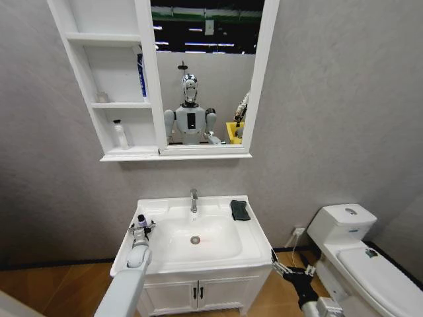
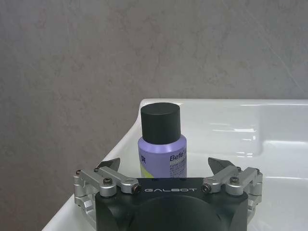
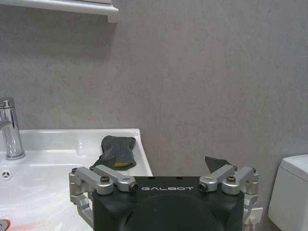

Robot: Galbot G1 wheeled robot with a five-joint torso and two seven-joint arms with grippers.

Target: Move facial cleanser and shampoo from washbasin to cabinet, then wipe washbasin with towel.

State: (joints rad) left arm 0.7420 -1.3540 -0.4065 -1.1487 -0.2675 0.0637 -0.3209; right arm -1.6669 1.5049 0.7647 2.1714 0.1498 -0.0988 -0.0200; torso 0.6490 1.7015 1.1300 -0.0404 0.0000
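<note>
The left hand [image 1: 141, 228] is hovering over the left rim of the washbasin [image 1: 218, 254], its fingers [image 2: 109, 164] spread apart on either side of a small purple bottle [image 2: 162, 149] with a black cap, which is standing upright on the rim near the basin's back left corner; in the left wrist view the bottle is sitting between the two fingertips without either one touching it. The right hand [image 1: 285, 269] is hanging low, just beside the front right corner of the washbasin and in front of the white toilet [image 1: 360, 254], with its fingers [image 3: 215, 164] also standing apart and holding nothing. The towel [image 1: 240, 210], a dark crumpled cloth, is lying on the back right part of the rim, to the right of the chrome tap [image 1: 193, 200], and in the right wrist view a bit of yellow is showing under its front edge. The cabinet [image 1: 153, 79] is hanging on the wall above, and a white bottle [image 1: 120, 134] is standing in its lowest niche, while a tall white and blue tube [image 1: 141, 72] is leaning against the right wall of the middle niche.
</note>
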